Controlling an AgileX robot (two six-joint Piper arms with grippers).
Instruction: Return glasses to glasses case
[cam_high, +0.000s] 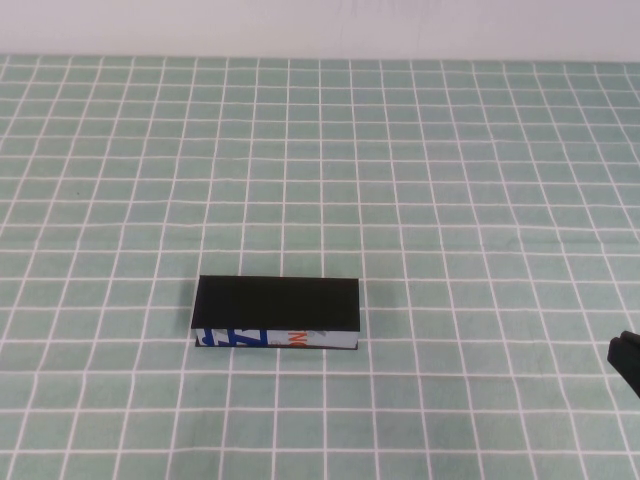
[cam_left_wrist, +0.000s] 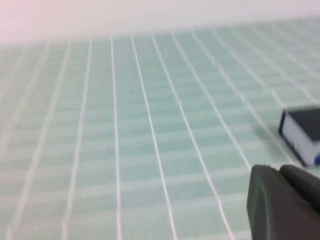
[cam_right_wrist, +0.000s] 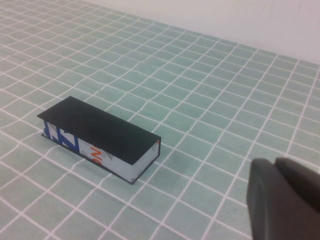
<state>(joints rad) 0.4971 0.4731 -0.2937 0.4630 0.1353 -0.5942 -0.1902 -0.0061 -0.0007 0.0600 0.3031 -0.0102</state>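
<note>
The glasses case lies on the green checked cloth near the middle of the table, lid down, its white front edge with blue and orange print facing me. The glasses are not in view. My right gripper shows only as a black tip at the right edge, well right of the case, with nothing in it. In the right wrist view the gripper has its fingers together, and the case lies apart from it. My left gripper is shut and empty; the case's end shows beyond it.
The green cloth with white grid lines covers the whole table. A white wall runs along the far edge. Nothing else stands on the cloth in these views.
</note>
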